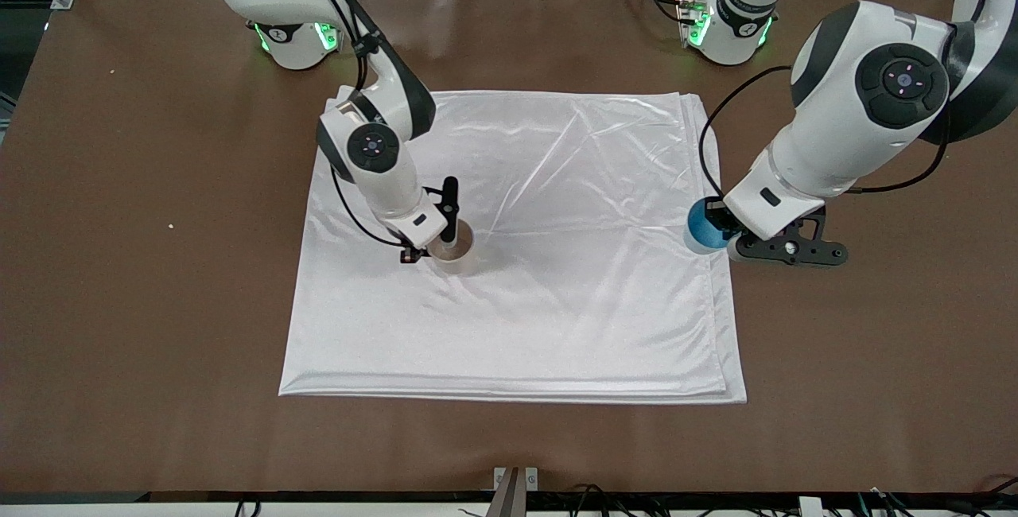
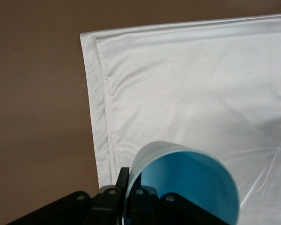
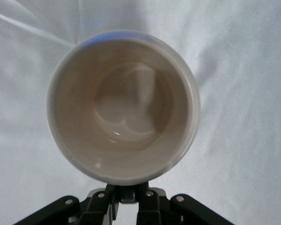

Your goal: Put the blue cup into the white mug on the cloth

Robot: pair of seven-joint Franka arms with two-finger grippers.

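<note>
Blue cup (image 1: 703, 229), a light-blue tapered tumbler, tilted and held clear of the surface in the left gripper (image 1: 720, 232), whose fingers clamp its wall; it hangs over the edge of the cloth (image 1: 557, 294) at the left arm's end, its open mouth visible in the left wrist view (image 2: 187, 185). White mug (image 1: 455, 253) is held upright above the cloth toward the right arm's end, interior pale and empty (image 3: 124, 105). Right gripper (image 1: 433, 242) is at the mug, fingers grasping its handle. Brown table (image 1: 159, 302) underlies the cloth.
</note>
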